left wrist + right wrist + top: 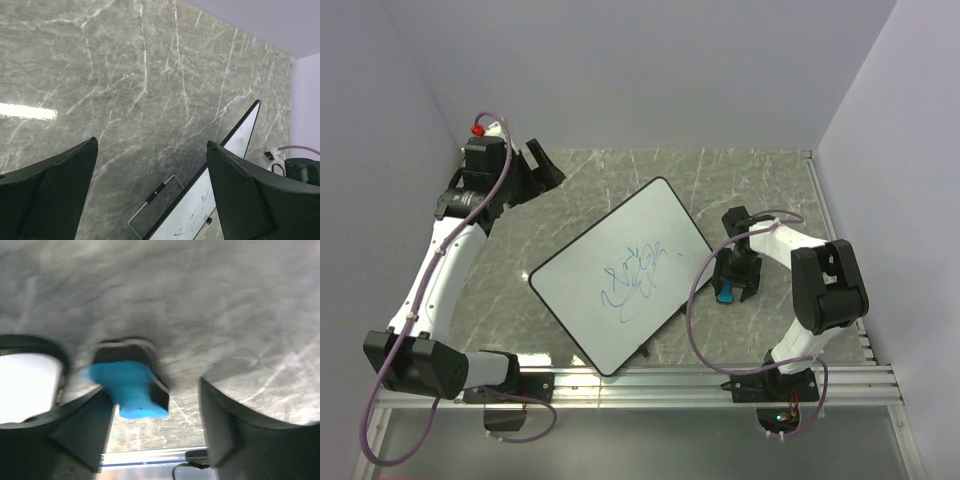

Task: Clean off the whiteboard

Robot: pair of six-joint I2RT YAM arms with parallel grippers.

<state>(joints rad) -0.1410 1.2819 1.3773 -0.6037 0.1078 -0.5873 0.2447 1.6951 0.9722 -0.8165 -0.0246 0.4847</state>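
Note:
The whiteboard (620, 273) lies tilted on the marble table with blue scribbles (635, 278) near its middle. It also shows in the left wrist view (244, 134) and as a white corner in the right wrist view (25, 385). A small blue eraser (724, 294) with a black pad sits just off the board's right edge. My right gripper (734, 284) is low over it and open, with the eraser (131, 389) between the jaws, close to the left finger; this view is blurred. My left gripper (542, 165) is open and empty at the far left, well away from the board (152, 142).
A thin wire stand (154, 198) sticks out from under the board's edge. An aluminium rail (700, 381) runs along the near table edge. Pale walls close in the left, back and right sides.

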